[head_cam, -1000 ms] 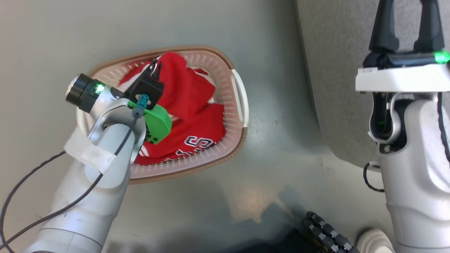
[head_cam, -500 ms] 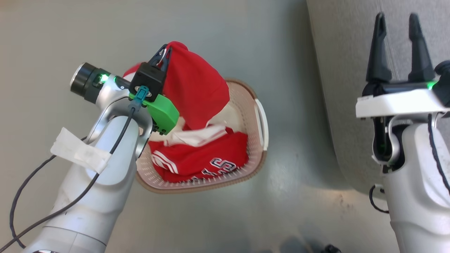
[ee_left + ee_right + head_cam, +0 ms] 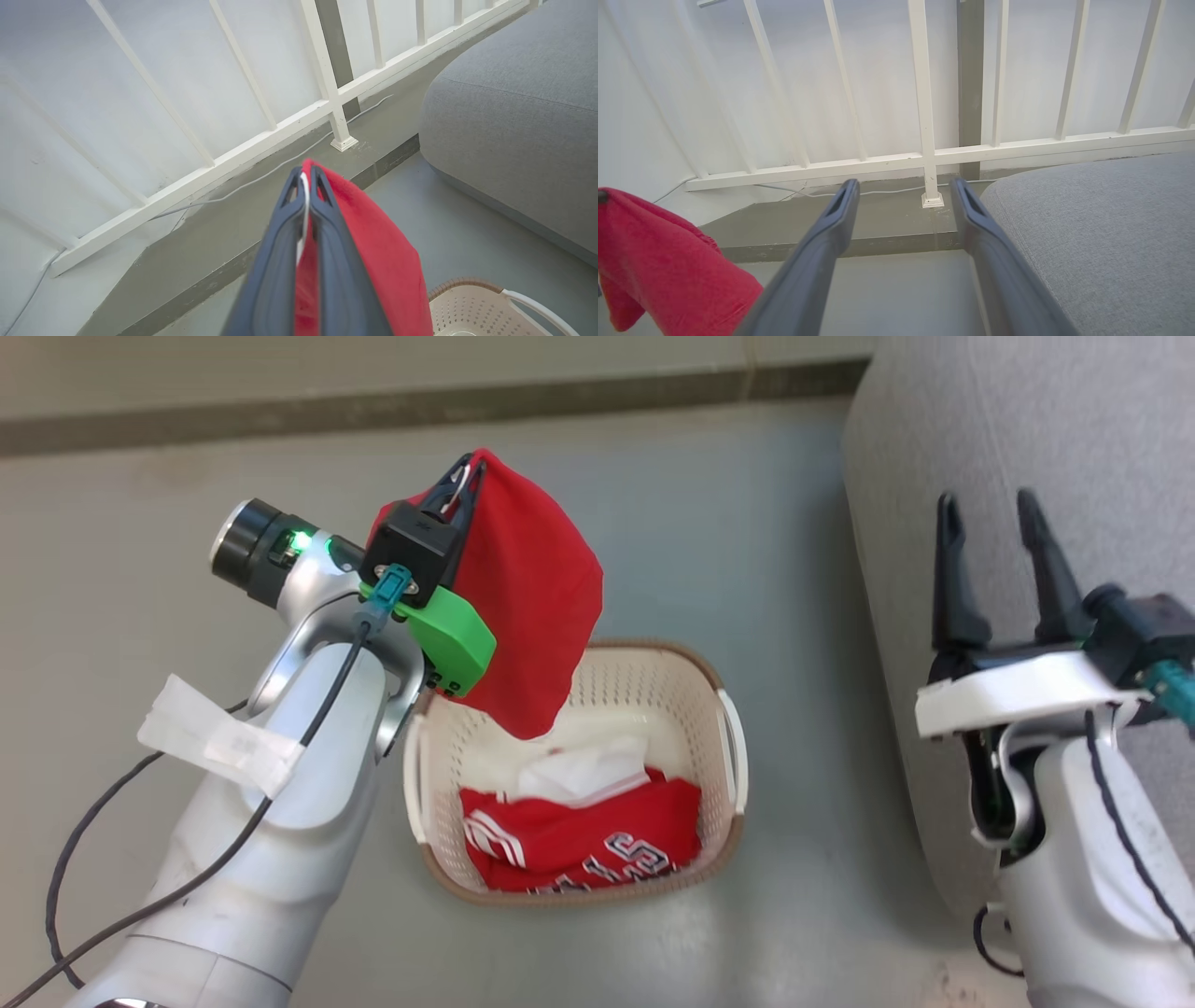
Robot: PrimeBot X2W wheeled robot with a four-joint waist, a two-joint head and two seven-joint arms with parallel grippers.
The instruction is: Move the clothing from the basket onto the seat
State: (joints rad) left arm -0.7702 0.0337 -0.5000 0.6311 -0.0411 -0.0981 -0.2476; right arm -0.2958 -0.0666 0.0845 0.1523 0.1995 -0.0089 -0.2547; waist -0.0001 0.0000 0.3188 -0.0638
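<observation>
I hold the plain red piece (image 3: 532, 597) clear above the far end of the basket (image 3: 724, 709), hanging from my left pincer (image 3: 467, 471), which is clamped tight on one bunched corner. Its long axis runs near vertical, with the pinched corner up and the loose tip pointing down at the basket. I judge the task barely under way: I see no garment on the seat (image 3: 1027, 420), right of the basket, while the striped jersey (image 3: 579, 849) and some white fabric (image 3: 583, 770) lie inside the basket. My right pincer (image 3: 991, 513) hangs right of the basket over the seat's edge, its fingers spread wide and empty.
</observation>
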